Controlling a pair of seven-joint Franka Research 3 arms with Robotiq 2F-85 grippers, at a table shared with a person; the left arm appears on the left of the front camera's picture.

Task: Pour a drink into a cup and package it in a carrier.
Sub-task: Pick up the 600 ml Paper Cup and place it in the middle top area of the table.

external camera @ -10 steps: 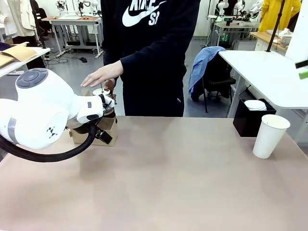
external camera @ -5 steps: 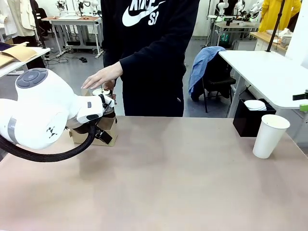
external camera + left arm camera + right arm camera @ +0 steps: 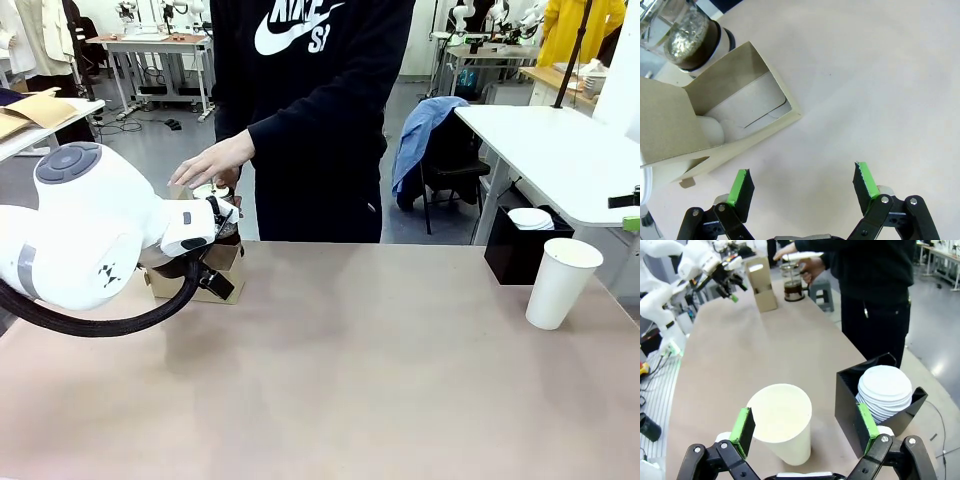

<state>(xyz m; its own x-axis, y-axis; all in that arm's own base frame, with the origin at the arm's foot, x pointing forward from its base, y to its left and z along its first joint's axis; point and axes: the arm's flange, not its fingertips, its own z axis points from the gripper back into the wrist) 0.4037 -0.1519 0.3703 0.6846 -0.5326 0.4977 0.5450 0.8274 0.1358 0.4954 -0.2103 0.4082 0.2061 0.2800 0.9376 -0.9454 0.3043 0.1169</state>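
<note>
Table (image 3: 350, 380) is mostly bare. The person stands at the far side, one hand (image 3: 212, 160) over the top of the carafe (image 3: 792, 282) and the other on its handle. The drink (image 3: 792, 291) sits low in the carafe, unpoured. The carrier (image 3: 670, 125) is just beside the carafe at the far left, with the left gripper (image 3: 802, 172) near it, jaws wide apart and empty. The cup (image 3: 782, 422) stands upright, no lid, near the right edge beside a black lid holder (image 3: 847, 390). The right gripper (image 3: 804, 414) is spread wide, lined up on the cup, not touching. Likely step is to grab the cup. Centre both pads on its wall, below the rim, and squeeze lightly since paper crushes. Keep clear of the holder.
</note>
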